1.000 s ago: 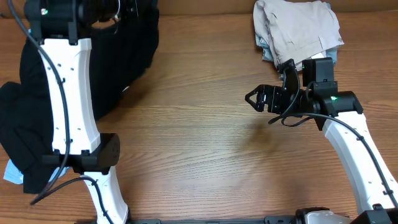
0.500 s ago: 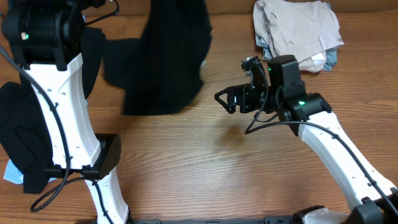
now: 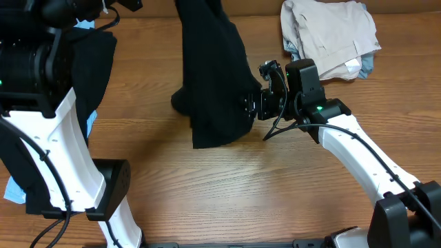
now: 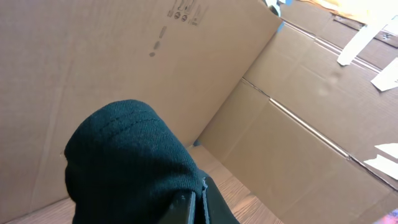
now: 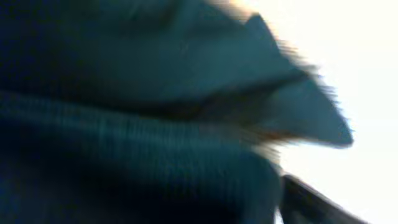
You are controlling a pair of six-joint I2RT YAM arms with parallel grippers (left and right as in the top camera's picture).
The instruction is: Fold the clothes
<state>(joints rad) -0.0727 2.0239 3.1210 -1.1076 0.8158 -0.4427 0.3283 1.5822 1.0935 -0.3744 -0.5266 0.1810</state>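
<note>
Hanging black garment (image 3: 210,76), right tool (image 3: 250,107) at its edge, cardboard print (image 4: 177,9) unreadable

We found the hanging garment (image 3: 210,83) near the middle of the table (image 3: 275,200), its top passing beyond the far edge and its lower end above the tabletop. The right gripper (image 3: 252,106) sat against its right edge. Behind and right of that gripper lay the folded stack (image 3: 331,34). The loose heap (image 3: 96,65) lay along the left side. At the left gripper (image 4: 194,204), the garment's bunched end sat above the fingers, a cardboard wall (image 4: 298,137) behind it.
</note>
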